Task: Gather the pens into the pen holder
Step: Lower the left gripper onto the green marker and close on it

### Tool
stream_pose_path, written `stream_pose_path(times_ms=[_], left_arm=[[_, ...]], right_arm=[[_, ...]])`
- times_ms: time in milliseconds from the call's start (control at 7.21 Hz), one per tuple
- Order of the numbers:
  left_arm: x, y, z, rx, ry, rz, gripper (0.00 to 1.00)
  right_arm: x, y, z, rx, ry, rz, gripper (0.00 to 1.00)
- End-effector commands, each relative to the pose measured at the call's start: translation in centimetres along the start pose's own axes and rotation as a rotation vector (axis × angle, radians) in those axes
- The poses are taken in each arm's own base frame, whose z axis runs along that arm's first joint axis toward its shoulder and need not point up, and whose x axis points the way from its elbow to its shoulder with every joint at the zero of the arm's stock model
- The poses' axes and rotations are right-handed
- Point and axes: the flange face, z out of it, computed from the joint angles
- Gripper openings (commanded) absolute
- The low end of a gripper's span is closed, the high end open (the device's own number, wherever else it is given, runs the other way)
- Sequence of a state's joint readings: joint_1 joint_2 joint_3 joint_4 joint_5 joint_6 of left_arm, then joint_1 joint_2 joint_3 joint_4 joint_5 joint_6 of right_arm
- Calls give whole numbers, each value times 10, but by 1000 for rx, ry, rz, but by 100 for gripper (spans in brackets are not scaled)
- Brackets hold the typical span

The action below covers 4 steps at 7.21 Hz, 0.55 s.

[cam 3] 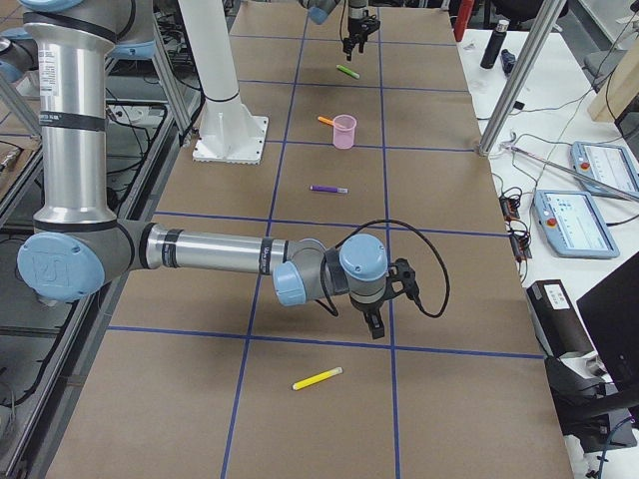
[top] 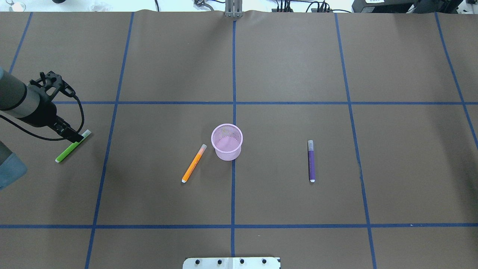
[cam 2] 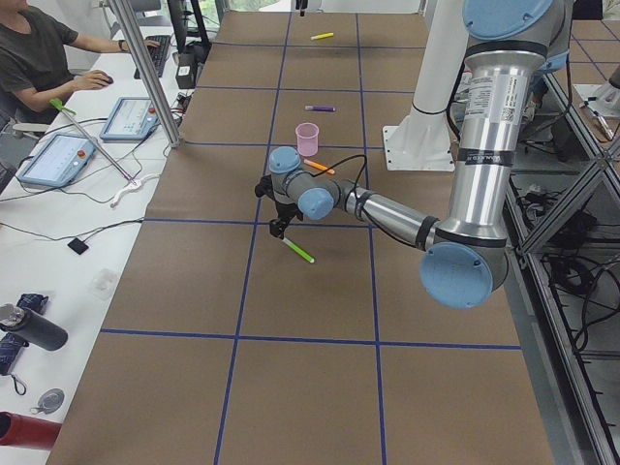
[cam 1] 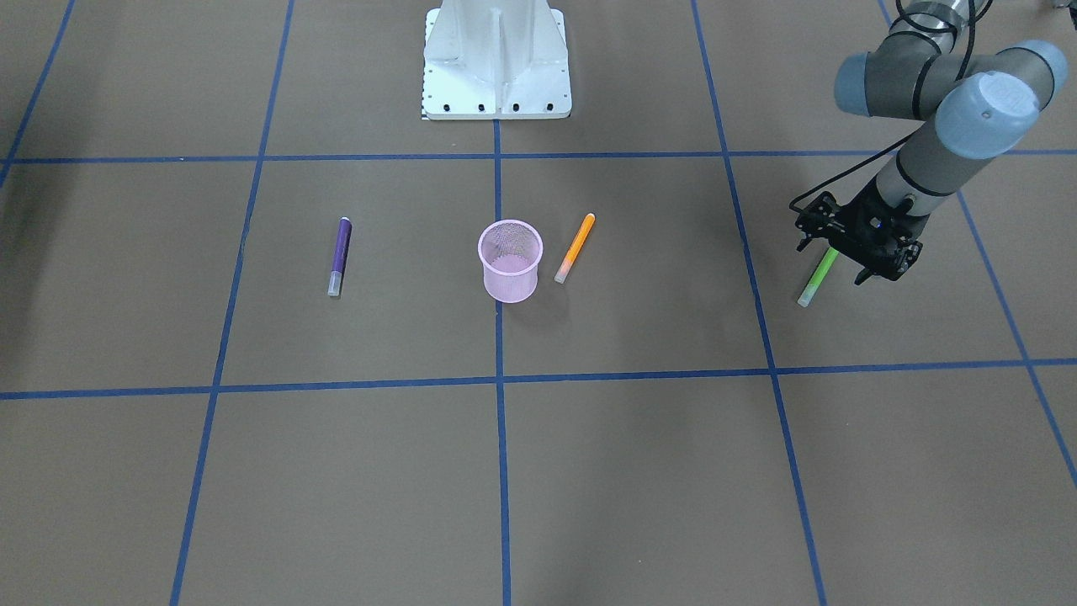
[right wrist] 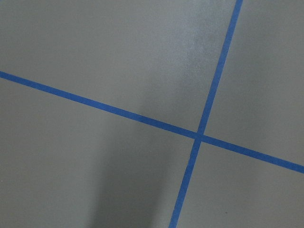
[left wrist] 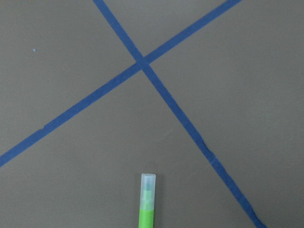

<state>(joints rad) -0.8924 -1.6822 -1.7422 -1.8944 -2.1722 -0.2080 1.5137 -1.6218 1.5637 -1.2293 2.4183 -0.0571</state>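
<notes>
1. Brown tabletop carries everything. No pen is in the holder yet, so I judge the task barely begun, with all four pens left to collect.
2. Left arm hangs over the green pen at the tabletop's left end. The left jaws look parted, still well above the barrel and not closed on it. The right jaws show only in a side view, low over the tabletop and well apart from the green, orange and purple pens. They are wide open.
3. Pink holder stands upright at the centre on the blue tape line, mouth up, seemingly empty.
4. Purple pen lies flat, well to the holder's right. Its long axis runs almost straight from near to far, with the pale cap end away from the robot.
5. Orange pen lies flat just beside the holder on its left. Its axis is diagonal, with the cap end pointing toward the holder.
6. Green pen lies flat and diagonal likewise, with the cap end pointing away from the robot and inward.
</notes>
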Motion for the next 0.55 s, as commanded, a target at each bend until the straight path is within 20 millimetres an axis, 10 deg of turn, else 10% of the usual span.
stream_pose_path(times_ms=[0, 416], left_arm=[[1, -9, 27, -41, 5, 14, 93], [8, -2, 48, -80, 17, 78, 88]], right_arm=[[1, 1, 4, -8, -1, 1, 100], [2, 1, 4, -8, 1, 2, 100]])
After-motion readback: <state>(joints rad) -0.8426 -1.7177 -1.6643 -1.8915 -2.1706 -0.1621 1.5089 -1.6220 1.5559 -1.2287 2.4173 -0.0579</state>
